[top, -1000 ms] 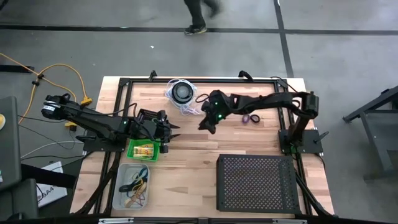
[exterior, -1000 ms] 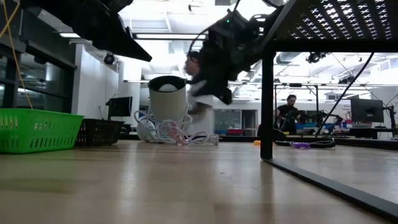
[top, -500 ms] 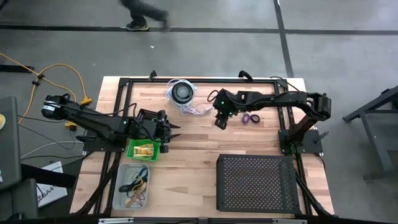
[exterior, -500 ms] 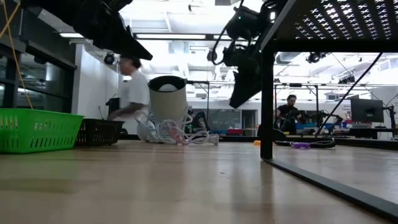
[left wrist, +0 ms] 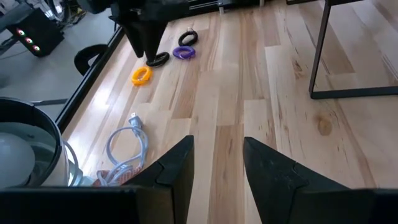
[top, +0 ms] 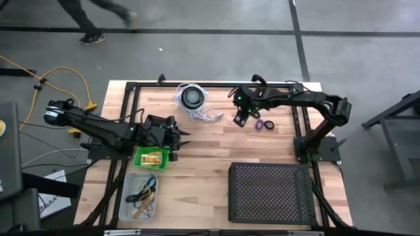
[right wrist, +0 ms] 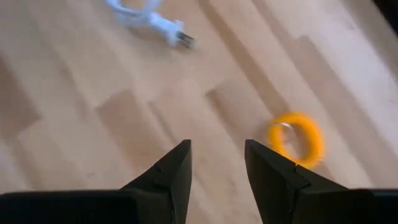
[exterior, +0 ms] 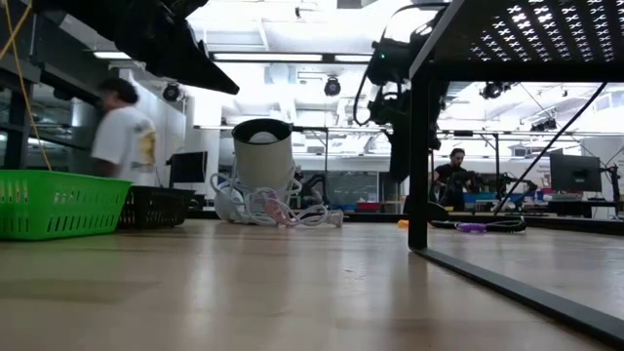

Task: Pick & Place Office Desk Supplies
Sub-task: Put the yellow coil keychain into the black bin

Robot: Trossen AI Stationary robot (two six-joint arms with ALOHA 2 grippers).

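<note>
Several small rings lie on the far right part of the wooden table: an orange ring (left wrist: 142,75) (right wrist: 297,138), a purple ring (left wrist: 184,53) (top: 262,124) and two black rings (left wrist: 158,59) (left wrist: 188,38). My right gripper (right wrist: 217,163) (top: 240,122) hangs open above the table, pointing steeply down, with the orange ring just beside its fingers and nothing between them. My left gripper (left wrist: 217,152) (top: 184,136) waits open over the table's left part, next to the green basket (top: 151,158), which holds yellow packets.
A black-rimmed white lamp with a white coiled cord (top: 191,98) stands at the far middle, and its plug (right wrist: 168,28) lies near my right gripper. The large black perforated tray (top: 270,193) fills the near right on thin legs (left wrist: 323,50). A clear bin (top: 141,196) of bands sits near left.
My right gripper has travelled toward the table's right and far edges, away from the coiled cord and over to the rings, and it has tipped from a downward slant to steeply down. Its fingers have stayed open. A person has walked past on the floor beyond the table.
</note>
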